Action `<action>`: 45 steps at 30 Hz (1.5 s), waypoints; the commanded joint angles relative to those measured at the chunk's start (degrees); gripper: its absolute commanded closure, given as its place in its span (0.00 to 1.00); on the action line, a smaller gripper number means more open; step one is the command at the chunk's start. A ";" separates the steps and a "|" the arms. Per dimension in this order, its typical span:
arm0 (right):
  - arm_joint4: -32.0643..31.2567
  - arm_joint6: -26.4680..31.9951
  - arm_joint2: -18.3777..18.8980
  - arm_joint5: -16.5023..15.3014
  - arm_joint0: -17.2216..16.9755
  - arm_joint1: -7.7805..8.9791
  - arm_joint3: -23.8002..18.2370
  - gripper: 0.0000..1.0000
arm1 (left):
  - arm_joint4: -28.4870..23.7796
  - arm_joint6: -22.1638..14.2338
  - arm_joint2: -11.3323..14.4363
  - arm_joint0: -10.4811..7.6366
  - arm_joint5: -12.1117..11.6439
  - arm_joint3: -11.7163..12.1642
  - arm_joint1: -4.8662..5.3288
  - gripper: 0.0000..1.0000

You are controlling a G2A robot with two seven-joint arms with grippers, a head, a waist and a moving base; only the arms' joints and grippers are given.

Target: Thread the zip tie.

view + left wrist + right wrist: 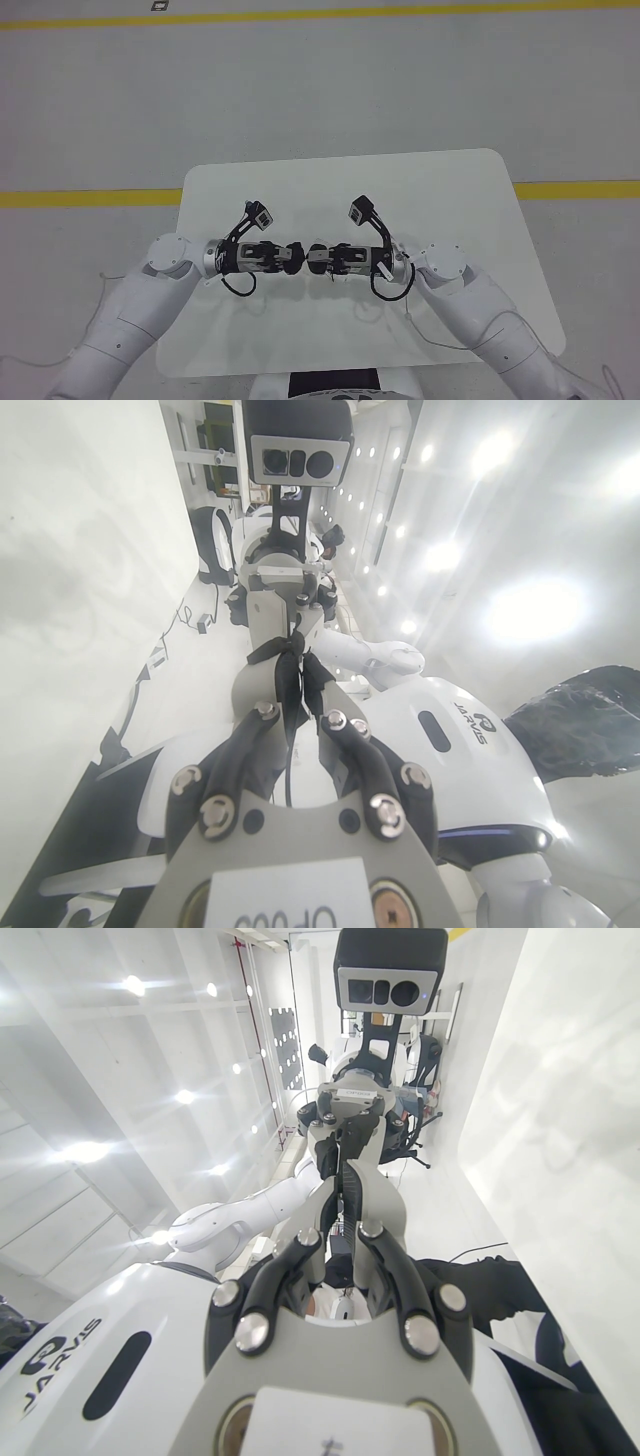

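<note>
Zip tie (287, 761), one; jaws, two pairs.

The zip tie (288, 757) shows as a thin strand, its ends hidden by the left end effector (301, 672). From above it is too small to tell.

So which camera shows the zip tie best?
The left wrist view: the zip tie is a thin black strip held in the left hand. In the right wrist view it's mostly hidden; from the top, too small to tell.
</note>
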 commanded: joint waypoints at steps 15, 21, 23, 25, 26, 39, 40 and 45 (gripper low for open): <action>1.19 -0.74 1.88 -0.86 -1.39 0.36 -0.21 0.00 | 0.19 -0.37 -0.15 0.10 -0.26 -0.20 0.11 1.00; 0.61 -1.39 4.38 -1.26 -2.86 0.97 -1.00 0.00 | 0.24 -0.40 -0.49 0.35 -0.65 -0.47 0.22 1.00; 0.33 -1.87 5.10 -1.60 -3.38 1.14 -1.31 0.00 | -0.25 -0.81 -0.59 0.46 -1.20 -0.17 0.22 1.00; 0.49 -2.26 5.45 -2.01 -3.77 1.19 -1.22 0.00 | -0.35 -1.01 -0.72 0.57 -3.18 1.52 0.17 1.00; 0.49 -2.26 5.45 -2.01 -3.77 1.19 -1.22 0.00 | -0.35 -1.01 -0.72 0.57 -3.18 1.52 0.17 1.00; 0.49 -2.26 5.45 -2.01 -3.77 1.19 -1.22 0.00 | -0.90 -0.17 -1.35 0.86 -4.23 1.14 0.21 1.00; 0.49 -2.26 5.45 -2.01 -3.77 1.19 -1.22 0.00 | -0.36 -0.46 -1.88 0.92 -4.61 1.35 0.34 1.00; 0.49 -2.26 5.45 -2.01 -3.77 1.19 -1.22 0.00 | -0.43 -3.09 -6.84 2.32 -4.61 1.21 0.67 1.00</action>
